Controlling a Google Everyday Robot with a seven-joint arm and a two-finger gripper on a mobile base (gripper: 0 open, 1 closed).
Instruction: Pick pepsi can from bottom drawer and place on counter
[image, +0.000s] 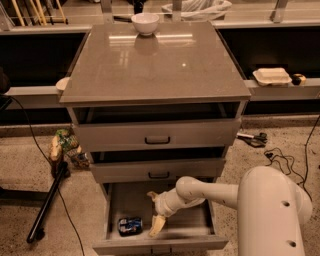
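The pepsi can (130, 225) lies on its side on the floor of the open bottom drawer (127, 200), near its front left. My gripper (154, 211) is inside that drawer, just right of the can and apart from it. Its two pale fingers (157, 225) are spread open and hold nothing. The white arm reaches in from the lower right. The glossy grey-brown counter (155, 65) tops the drawer unit above.
A white bowl (145, 22) stands at the counter's back edge. The two upper drawers (157, 134) are slightly pulled out above the bottom one. A white container (271, 76) sits on the right ledge. Cables (280, 160) and a black stand leg (47, 205) lie on the floor.
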